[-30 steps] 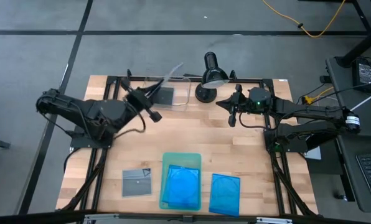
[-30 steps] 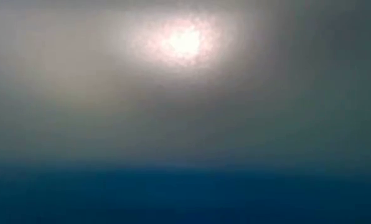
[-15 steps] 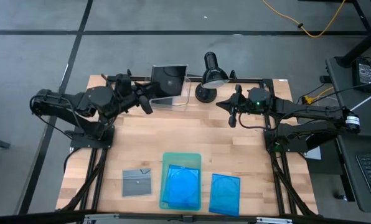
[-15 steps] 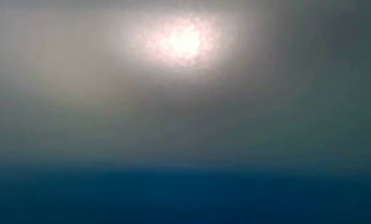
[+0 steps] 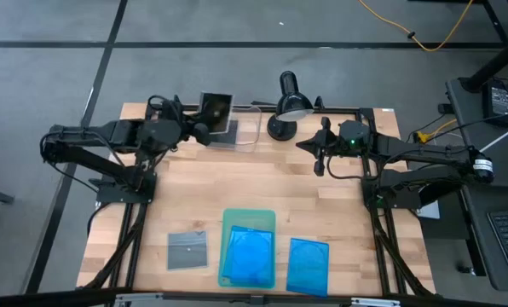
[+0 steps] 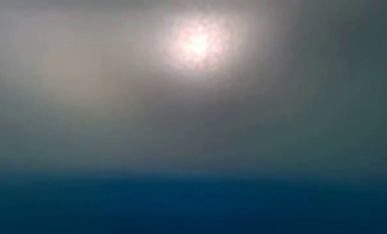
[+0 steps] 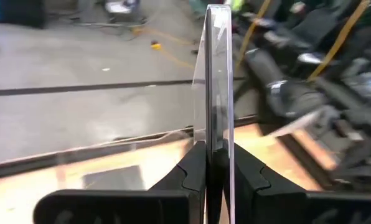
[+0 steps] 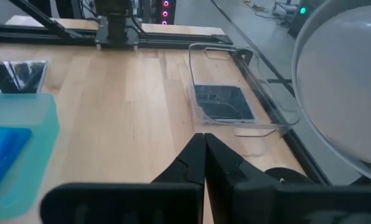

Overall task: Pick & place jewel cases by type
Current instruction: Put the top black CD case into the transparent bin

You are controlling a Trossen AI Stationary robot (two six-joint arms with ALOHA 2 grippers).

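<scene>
Along the near edge of the table (image 5: 339,213), three cases: a grey case (image 5: 187,251) toward the left corner; a blue case (image 5: 247,256) lying in the green tray (image 5: 249,219) at the middle; a second blue case (image 5: 308,265) flat on the wood just right of the tray, slightly apart from it. Mid-table bare wood.

At the far edge, left of centre, the clear bin (image 5: 247,130) with a dark case (image 8: 224,101) flat on its floor. Above the bin's left end, the left gripper (image 5: 204,131) clamped on the lower edge of another dark case (image 5: 216,111), held upright on edge; in the left wrist view, both fingers (image 7: 195,167) pressed against the case's thin faces, the clear edge rising straight between them. Left arm reaching in from the table's left side.

Just right of the bin, a black lamp (image 5: 290,101) standing at the far edge. Right of the lamp, the right gripper (image 5: 320,162) hovering over the far right part, fingers together, nothing between them.

Low view blocked by haze and a blue blur.
</scene>
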